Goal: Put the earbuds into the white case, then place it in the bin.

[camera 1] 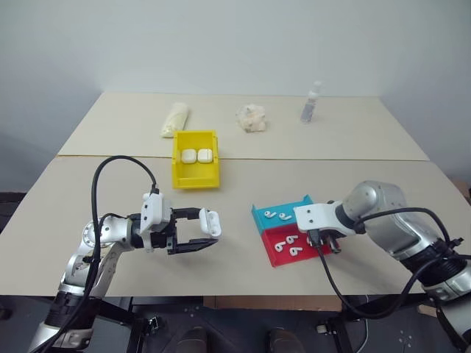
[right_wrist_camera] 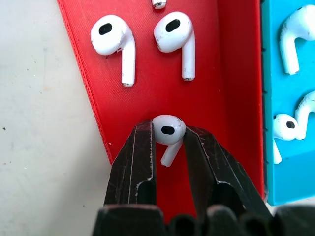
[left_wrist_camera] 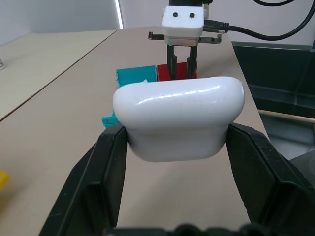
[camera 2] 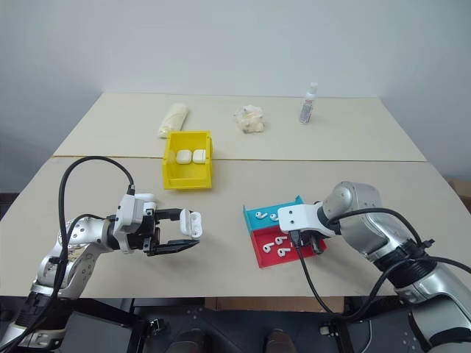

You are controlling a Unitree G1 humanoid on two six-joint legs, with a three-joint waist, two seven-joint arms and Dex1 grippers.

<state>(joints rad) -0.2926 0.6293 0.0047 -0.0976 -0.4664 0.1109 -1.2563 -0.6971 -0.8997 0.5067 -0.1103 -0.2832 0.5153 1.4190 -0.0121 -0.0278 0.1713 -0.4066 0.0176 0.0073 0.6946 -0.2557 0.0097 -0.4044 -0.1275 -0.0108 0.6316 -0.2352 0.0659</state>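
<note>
Desk (camera 1: 110, 191): pale, two surfaces butted together; I work the near one.

Bin (camera 1: 196, 159): yellow, tall-walled, at about 11 o'clock from the desk's centre. Holds two white cases side by side already, so I take it as the drop point for the one I hold.

Red tray (right_wrist_camera: 216, 73): shallow, at 4 o'clock, touching the teal tray (camera 1: 274, 213) behind it. Red holds loose earbuds (right_wrist_camera: 114, 40), three lying free by the right wrist view; teal holds at least two more. I judge the two colours sort one ear's buds from the other's.

Left end effector (camera 1: 204, 234): pointing level toward 3 o'clock, clamped on the case (left_wrist_camera: 178, 115), held above the desk well apart from the bin. I hold it out there so the right arm can bring buds to it.

Right end effector (right_wrist_camera: 168, 143): angled down into the red tray, fingers nearly together around one earbud (right_wrist_camera: 167, 132), touching both sides of its head; stem points back between them. Not yet lifted, I judge.
</note>
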